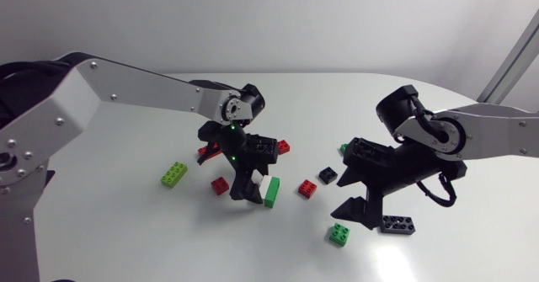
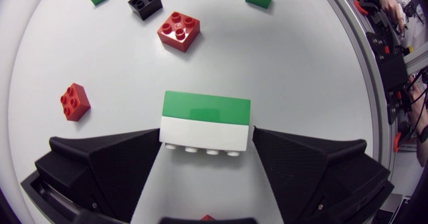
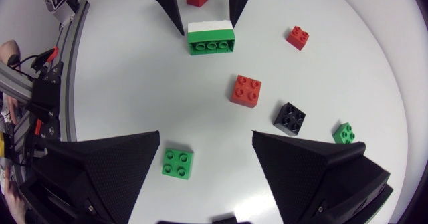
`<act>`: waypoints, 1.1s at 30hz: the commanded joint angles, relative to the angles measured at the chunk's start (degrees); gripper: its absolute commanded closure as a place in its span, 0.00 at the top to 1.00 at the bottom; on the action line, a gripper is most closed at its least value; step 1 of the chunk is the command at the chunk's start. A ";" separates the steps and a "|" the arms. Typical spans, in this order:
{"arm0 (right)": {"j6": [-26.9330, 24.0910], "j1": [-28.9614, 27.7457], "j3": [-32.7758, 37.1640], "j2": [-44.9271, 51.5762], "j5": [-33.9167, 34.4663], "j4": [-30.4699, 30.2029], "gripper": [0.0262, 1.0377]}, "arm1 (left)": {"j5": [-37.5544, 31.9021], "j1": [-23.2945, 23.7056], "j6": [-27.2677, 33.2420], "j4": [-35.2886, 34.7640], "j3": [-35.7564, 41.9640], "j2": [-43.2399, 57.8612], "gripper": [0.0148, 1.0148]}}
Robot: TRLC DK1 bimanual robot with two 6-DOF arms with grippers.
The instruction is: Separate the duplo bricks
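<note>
Here, the white-and-green brick pair [image 2: 205, 120] lies on its side, straddled by the left gripper [image 2: 205, 138] (whether it is clamped cannot be told). The right gripper [image 3: 206, 137] gapes empty. The plastic is likely light, rigid and slick, so take each colour across its flat walls.

Four red bricks [image 1: 220, 186] [image 1: 284, 146] [image 1: 307, 188] are in sight. There are two green square bricks [image 1: 339, 234] [image 1: 344, 150], one lime long brick [image 1: 174, 174], one black square brick [image 1: 328, 175], one dark long brick [image 1: 397, 225], and one green-on-white stack [image 1: 271, 191].
</note>
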 commanded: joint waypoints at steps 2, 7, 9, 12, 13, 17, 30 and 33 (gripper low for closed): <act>-1.43 -0.48 -1.96 -0.82 -0.71 -0.98 0.96 | 0.03 -0.45 0.92 -0.23 -0.88 0.24 0.76; -1.34 -0.48 -1.96 -1.35 -0.89 -1.15 0.96 | 0.03 -0.45 0.74 -0.05 -1.05 0.32 0.52; -1.34 -0.48 -1.96 -1.79 -1.24 -1.33 0.96 | 0.03 -0.53 0.57 0.04 -1.05 0.15 0.38; -0.46 -0.91 -1.43 -2.85 -2.56 -1.50 0.96 | 0.12 -0.53 -0.40 0.12 -1.32 -1.43 0.25; 0.42 -1.18 -0.90 -3.11 -3.43 -1.68 0.96 | 0.12 -0.71 -0.93 0.30 -1.67 -2.75 0.24; 3.58 -3.38 2.70 -3.64 -8.62 -4.84 0.96 | 0.12 -2.38 -3.74 4.08 -6.15 -10.05 0.24; 22.57 -9.88 11.32 -1.09 -28.40 -7.92 0.96 | -4.80 -8.53 -19.12 27.72 -19.95 -25.43 0.23; 25.91 -10.76 11.58 -0.82 -31.21 -7.31 0.95 | -6.91 -9.85 -22.72 35.19 -23.90 -27.45 0.23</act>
